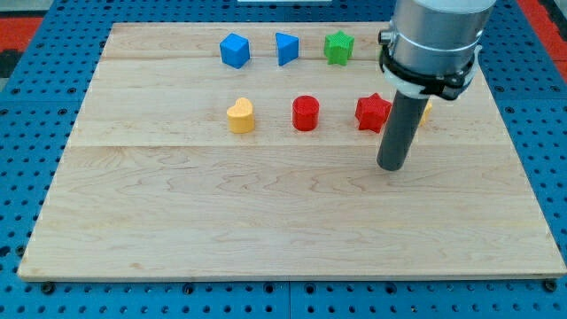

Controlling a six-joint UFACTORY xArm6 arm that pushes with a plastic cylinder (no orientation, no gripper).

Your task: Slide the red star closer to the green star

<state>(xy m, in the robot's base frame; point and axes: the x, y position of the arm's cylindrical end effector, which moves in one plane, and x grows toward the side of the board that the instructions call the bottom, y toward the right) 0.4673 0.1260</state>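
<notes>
The red star (371,112) lies on the wooden board (266,221) at the view's right, in the middle row. The green star (338,47) lies above it and a little to the left, in the top row. My tip (392,167) rests on the board just below and to the right of the red star, close to it but apart. The rod and arm hide no part of the star.
A blue cube (235,50) and a blue block (285,48) sit left of the green star. A yellow heart (240,115) and a red cylinder (306,112) sit left of the red star. A yellow block (426,110) peeks from behind the rod.
</notes>
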